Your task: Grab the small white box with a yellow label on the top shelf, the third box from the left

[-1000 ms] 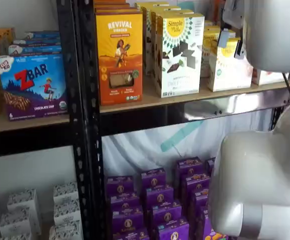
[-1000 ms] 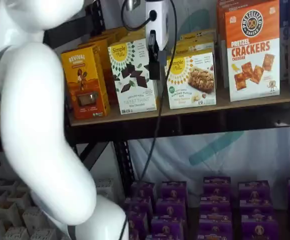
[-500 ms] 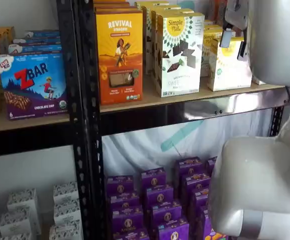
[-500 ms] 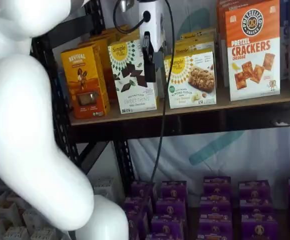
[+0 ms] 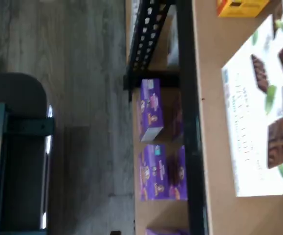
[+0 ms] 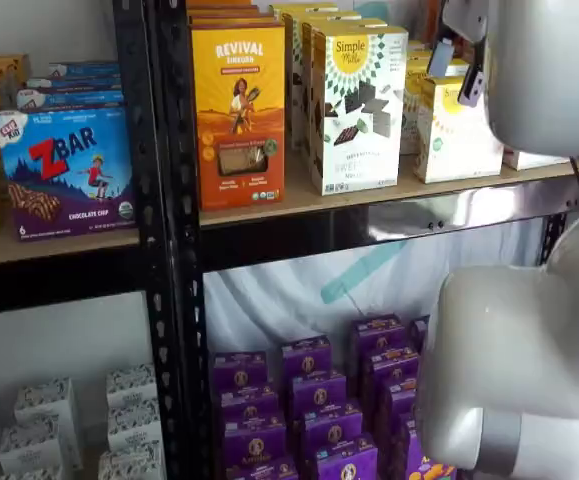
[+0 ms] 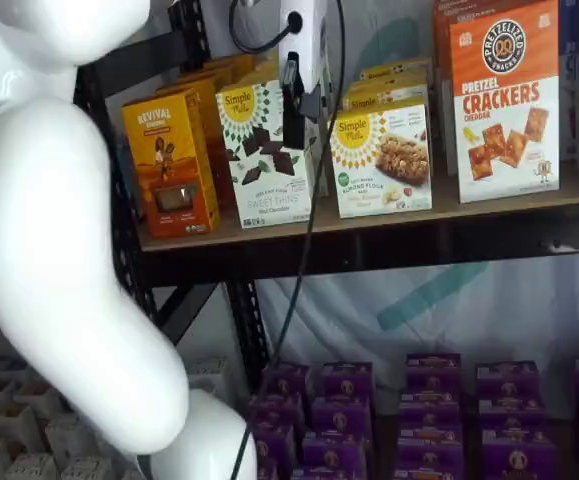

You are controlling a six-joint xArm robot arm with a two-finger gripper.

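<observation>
The gripper (image 7: 296, 120) hangs before the top shelf (image 7: 389, 215), fingers spread wide, holding nothing. The tall white box (image 7: 382, 158) stands just beside it on the pale board, above purple boxes (image 7: 429, 410) and grey floor (image 5: 58, 63).

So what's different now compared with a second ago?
The gripper has barely moved in front of the top shelf, still by the taller Simple Mills box; the white arm barely shifted too. Nothing was grabbed or released. All the boxes stayed put.
</observation>
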